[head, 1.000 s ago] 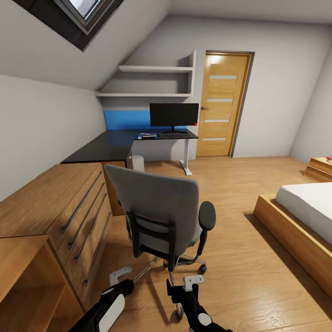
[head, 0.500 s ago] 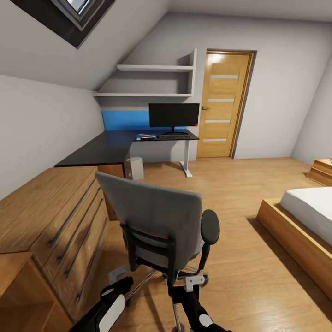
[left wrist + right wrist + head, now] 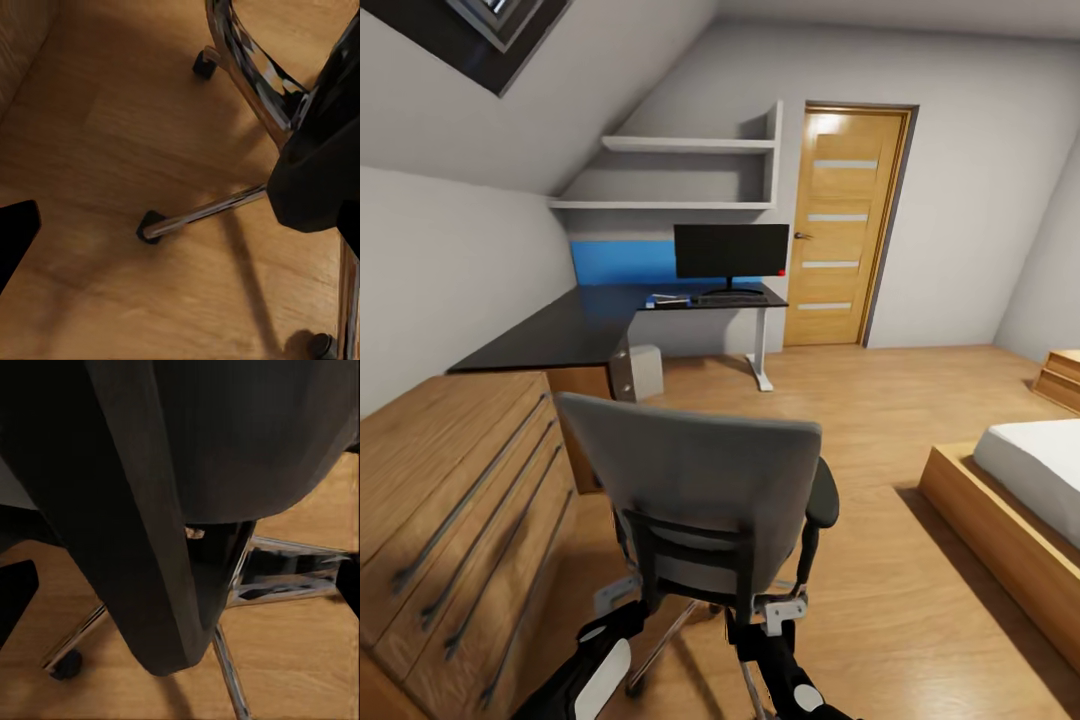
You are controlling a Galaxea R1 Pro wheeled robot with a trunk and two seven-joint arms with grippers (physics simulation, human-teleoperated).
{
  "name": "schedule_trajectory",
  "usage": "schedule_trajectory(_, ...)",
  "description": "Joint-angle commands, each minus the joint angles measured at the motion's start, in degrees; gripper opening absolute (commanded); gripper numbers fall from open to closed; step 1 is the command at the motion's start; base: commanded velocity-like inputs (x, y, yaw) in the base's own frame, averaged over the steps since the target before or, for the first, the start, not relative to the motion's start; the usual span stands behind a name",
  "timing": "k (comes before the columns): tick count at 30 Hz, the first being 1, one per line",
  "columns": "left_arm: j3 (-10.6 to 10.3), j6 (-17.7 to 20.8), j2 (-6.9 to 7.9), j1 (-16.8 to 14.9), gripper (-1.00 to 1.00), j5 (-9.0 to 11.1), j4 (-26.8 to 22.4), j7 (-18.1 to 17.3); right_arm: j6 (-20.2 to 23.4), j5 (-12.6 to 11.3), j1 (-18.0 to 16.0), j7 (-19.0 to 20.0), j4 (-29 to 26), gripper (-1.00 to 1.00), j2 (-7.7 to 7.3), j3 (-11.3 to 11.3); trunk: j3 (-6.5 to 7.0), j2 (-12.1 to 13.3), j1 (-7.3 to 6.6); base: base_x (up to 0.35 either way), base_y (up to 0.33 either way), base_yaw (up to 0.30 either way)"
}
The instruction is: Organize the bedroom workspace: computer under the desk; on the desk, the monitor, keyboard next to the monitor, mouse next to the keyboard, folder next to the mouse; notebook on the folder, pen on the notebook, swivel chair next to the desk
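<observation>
Monitor stands on table, keyboard before it, computer under table: these look done. Folder, notebook, pen: cannot tell where. Chair well apart from table, just before robot; must go beside table. Left tool, right tool: spread or pressed, cannot tell. Against earlier frame: view moved forward, chair nearer and lower in picture.

Head view looks down behind the swivel chair; both wrist views closely share its underside.
</observation>
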Motion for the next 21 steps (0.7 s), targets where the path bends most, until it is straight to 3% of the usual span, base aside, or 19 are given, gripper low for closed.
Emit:
schedule_trajectory(1, -0.4, 0.1, 0.02, 0.0, 1.0, 0.6, -0.1, 0.2, -0.3, -0.3, -0.1, -0.4, 0.5, 1.0, 0.01, 0.5, -0.05, 0.0, 0.02, 0.282, -0.176, 0.0)
schedule_trajectory(21, -0.4, 0.1, 0.03, 0.0, 1.0, 0.6, -0.1, 0.2, -0.4, -0.2, -0.1, -0.4, 1.3, 1.0, 0.04, 0.5, -0.05, 0.0, 0.02, 0.282, -0.183, 0.0)
